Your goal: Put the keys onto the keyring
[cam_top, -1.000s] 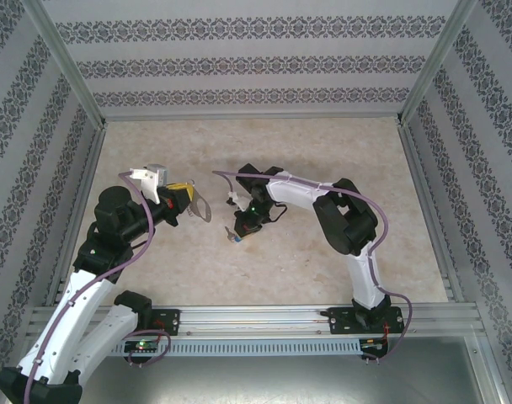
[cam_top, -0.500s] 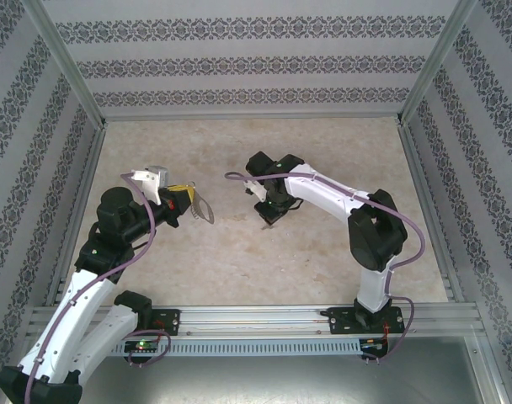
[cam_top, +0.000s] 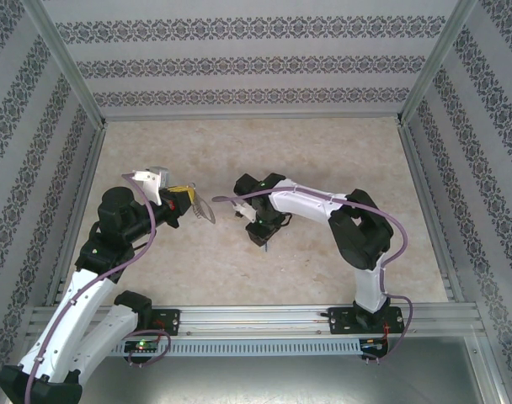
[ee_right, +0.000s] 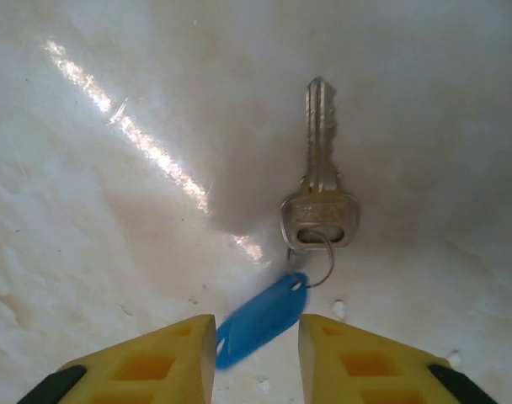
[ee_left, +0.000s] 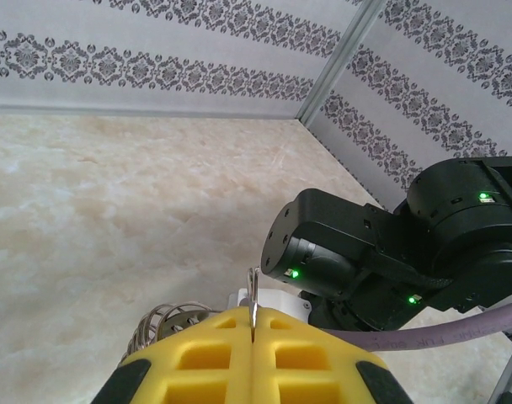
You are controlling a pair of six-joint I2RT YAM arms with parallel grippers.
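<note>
Blue-tagged key, lower end blurred, keyring pinched edge-on, mostly hidden.

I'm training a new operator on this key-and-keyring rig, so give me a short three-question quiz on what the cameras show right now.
1. True or false: the left gripper is shut on the keyring.
2. Where is the blue tag? A) on the table, between the open fingers of the right gripper; B) hanging from the keyring; C) clamped in the left gripper.
3. Fill in: a small wire ____ joins the blue tag to the silver key.

Key: 1 true; 2 A; 3 ring.
</note>
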